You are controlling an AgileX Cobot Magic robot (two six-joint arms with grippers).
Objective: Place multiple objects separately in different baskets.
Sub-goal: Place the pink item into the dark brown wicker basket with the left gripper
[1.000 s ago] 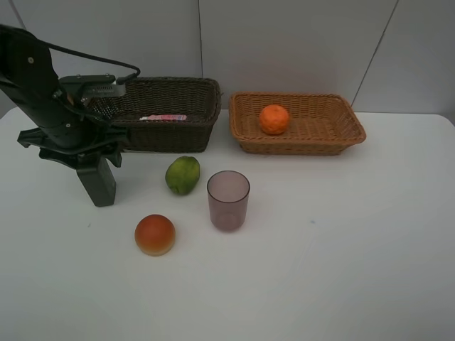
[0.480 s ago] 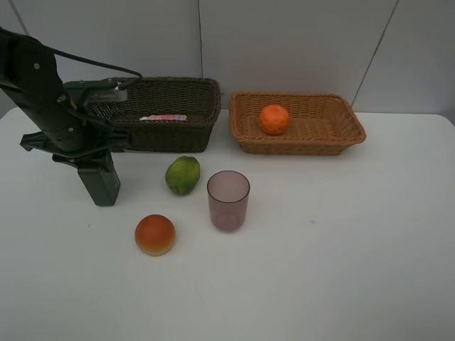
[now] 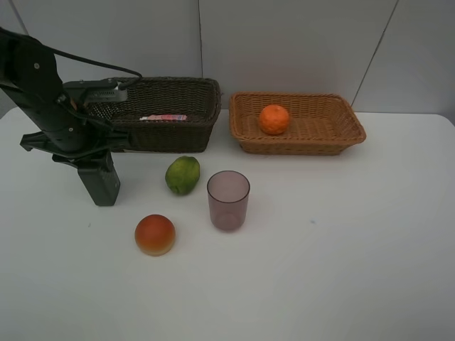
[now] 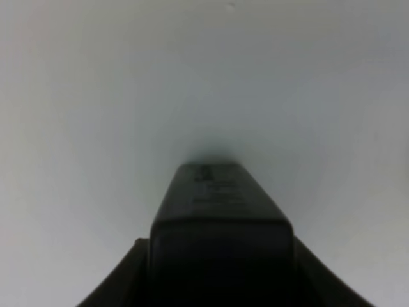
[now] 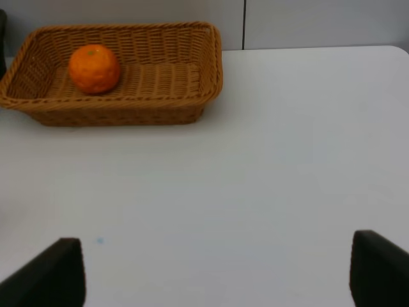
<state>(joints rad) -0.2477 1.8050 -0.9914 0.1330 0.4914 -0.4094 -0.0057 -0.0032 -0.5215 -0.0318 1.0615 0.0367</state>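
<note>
**Left hand grips the dark bottle, standing on end at centre left**

In the overhead view the left hand (image 3: 96, 169) points down at centre left of the frame, pinched on a dark pump bottle (image 3: 104, 190). The bottle's long axis runs close to vertical, with its lower end leaning slightly to the right at the white worktop (image 3: 341, 249). Whether that end touches the worktop cannot be told.

The left wrist view looks along the bottle's flat labelled face toward the worktop. A dark finger shows on either side in the lower corners.

The right hand (image 5: 220, 272) shows only in its own wrist view. Its fingers (image 5: 61, 272) are spread wide at the bottom corners and hold nothing.

A small pink bottle (image 3: 163, 117) lies on its side in the dark brown basket (image 3: 192, 135) at upper left, with its long axis left to right. Only the overhead view shows it.

An orange (image 3: 274, 119) sits in the left half of the light tan basket (image 3: 334, 135) at upper right, and it also shows in the right wrist view.

On the worktop in mid-frame, a green round fruit (image 3: 183, 175) sits left of an upright translucent purple cup (image 3: 228, 199), whose mouth faces up. A red-orange peach-like fruit (image 3: 155, 234) sits below them, apart from both.
</note>
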